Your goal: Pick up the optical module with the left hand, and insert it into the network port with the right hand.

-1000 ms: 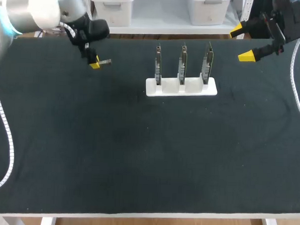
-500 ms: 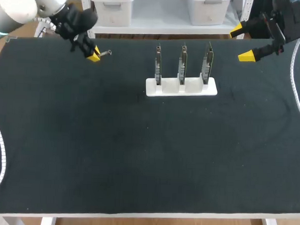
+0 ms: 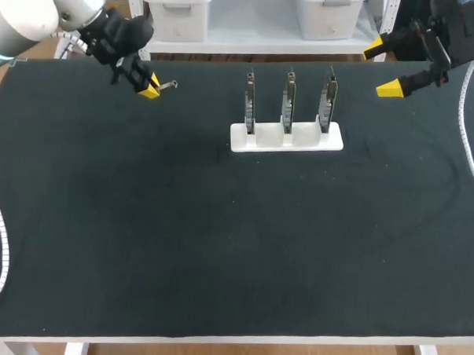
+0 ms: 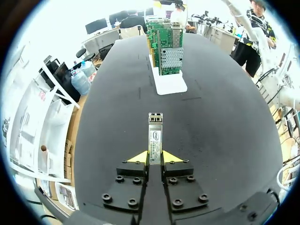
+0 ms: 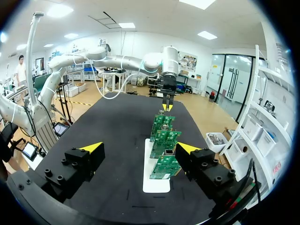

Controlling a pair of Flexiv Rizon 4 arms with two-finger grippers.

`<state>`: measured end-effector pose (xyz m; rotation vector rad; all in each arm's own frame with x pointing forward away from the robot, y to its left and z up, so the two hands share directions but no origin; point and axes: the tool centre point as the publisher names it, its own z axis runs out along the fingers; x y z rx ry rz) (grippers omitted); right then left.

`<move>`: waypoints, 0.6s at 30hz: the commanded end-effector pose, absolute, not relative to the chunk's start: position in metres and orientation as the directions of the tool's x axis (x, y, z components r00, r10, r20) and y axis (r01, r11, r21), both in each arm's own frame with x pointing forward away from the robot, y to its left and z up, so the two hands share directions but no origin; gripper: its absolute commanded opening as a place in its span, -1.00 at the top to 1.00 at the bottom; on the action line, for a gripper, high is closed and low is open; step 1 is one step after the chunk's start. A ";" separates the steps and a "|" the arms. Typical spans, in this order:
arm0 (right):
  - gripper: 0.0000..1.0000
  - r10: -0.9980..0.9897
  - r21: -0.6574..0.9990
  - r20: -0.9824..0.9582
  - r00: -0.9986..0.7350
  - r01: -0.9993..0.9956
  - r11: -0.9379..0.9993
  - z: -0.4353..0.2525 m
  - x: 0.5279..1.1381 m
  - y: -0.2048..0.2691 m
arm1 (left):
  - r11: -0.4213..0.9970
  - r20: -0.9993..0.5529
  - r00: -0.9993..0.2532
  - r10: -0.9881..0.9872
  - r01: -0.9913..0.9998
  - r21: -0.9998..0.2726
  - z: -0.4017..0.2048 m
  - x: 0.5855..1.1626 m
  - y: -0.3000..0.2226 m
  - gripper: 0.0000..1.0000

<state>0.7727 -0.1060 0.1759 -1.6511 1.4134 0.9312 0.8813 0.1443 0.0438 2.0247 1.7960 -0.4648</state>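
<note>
My left gripper [image 3: 150, 86] [image 4: 154, 157] hangs above the table's far left, shut on a small silver optical module [image 3: 167, 85] [image 4: 155, 133] that sticks out ahead of its yellow fingertips. The module points toward a white stand [image 3: 286, 138] [image 4: 169, 83] holding three upright green network cards [image 3: 288, 101] [image 4: 168, 44] with ports. My right gripper [image 3: 385, 68] [image 5: 140, 149] is at the far right, raised, wide open and empty. In the right wrist view the cards [image 5: 162, 150] stand in a row ahead of it, with the left gripper [image 5: 165, 108] beyond them.
The black table mat [image 3: 218, 247] stretches from the stand to the near edge. A white cable [image 3: 469, 132] from the right arm hangs over the mat's right side, and another [image 3: 2, 238] trails along the left edge.
My left arm lifted slightly and turned its gripper with the module. The right arm stayed still.
</note>
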 end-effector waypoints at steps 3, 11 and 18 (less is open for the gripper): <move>-1.00 -0.439 -0.087 -0.890 0.123 -0.991 -0.100 0.176 0.772 -0.106 | -0.184 -0.492 0.125 0.861 0.980 -0.072 0.044 0.891 0.144 1.00; -1.00 -0.439 -0.087 -0.890 0.123 -0.991 -0.100 0.176 0.772 -0.106 | -0.170 -0.481 0.116 0.869 0.983 -0.070 0.046 0.892 0.146 1.00; -1.00 -0.439 -0.087 -0.890 0.123 -0.991 -0.100 0.176 0.772 -0.106 | -0.110 -0.380 0.073 0.922 0.991 -0.076 0.084 0.904 0.142 1.00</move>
